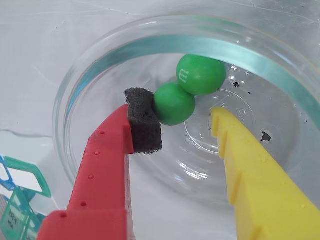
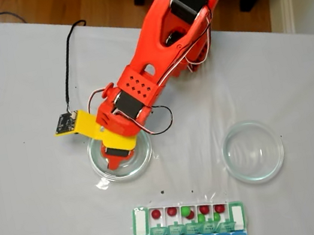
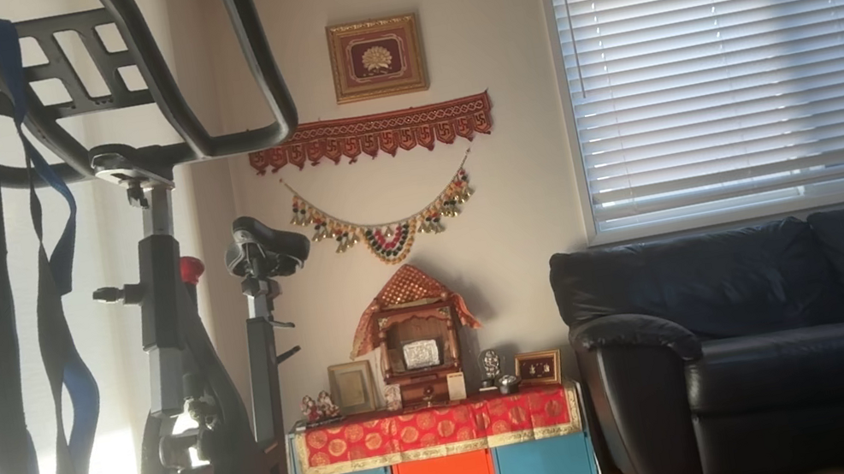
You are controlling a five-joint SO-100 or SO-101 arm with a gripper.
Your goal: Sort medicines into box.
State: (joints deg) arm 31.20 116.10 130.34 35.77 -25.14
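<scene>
The fingers stand apart, a red one with a dark foam pad [image 1: 144,126] and a yellow one [image 1: 250,170], so the gripper [image 1: 177,122] is open and holds nothing. The pad just touches the nearer green candy [image 1: 173,104], which sits between the two fingers; the yellow finger is clear of it. A second green candy [image 1: 201,75] rests against the first, just beyond it.

Both lie in a clear round dish [image 1: 70,100], which in the fixed view sits left of the surface's middle [image 2: 101,175]. These candy-shelled balls look light, hard and slick, so I'd expect one to roll or squirt out of a pinch; taking it across its widest middle seems safest.

The green-lidded pill organizer [image 2: 140,221] lies by the surface's near edge, already holding red balls [image 2: 156,214] and some green ones [image 2: 189,214]. A second clear dish [image 2: 253,151] stands toward the right.
</scene>
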